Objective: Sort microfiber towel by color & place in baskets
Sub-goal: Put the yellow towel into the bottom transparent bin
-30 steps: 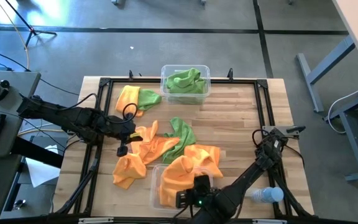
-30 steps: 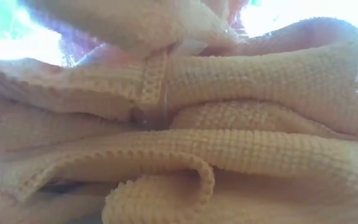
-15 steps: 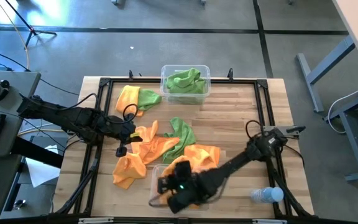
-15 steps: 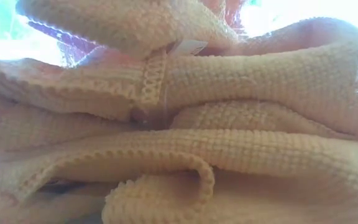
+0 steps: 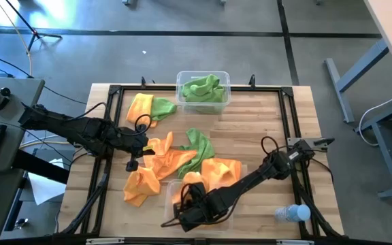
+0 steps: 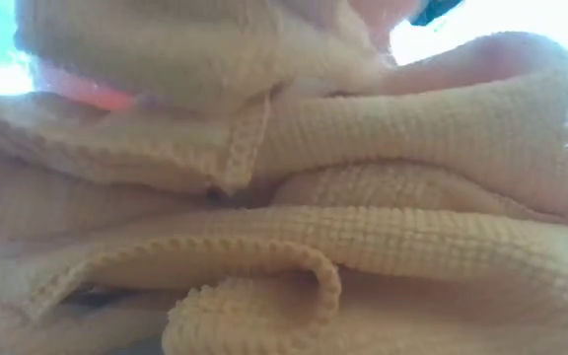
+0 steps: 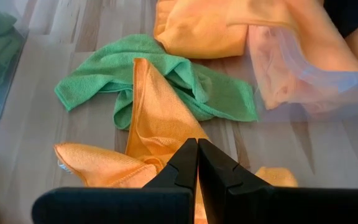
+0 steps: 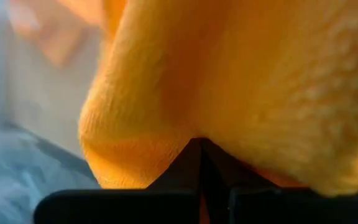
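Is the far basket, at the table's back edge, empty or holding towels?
Holding towels. In the high view the far basket contains crumpled green towels; no orange shows in it.

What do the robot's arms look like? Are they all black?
Mostly, yes. Both arms are dark and thin, built of jointed segments with black cables looped along them. The left tool ends in two slim black fingers that taper to points. The right tool has the same dark pointed fingers.
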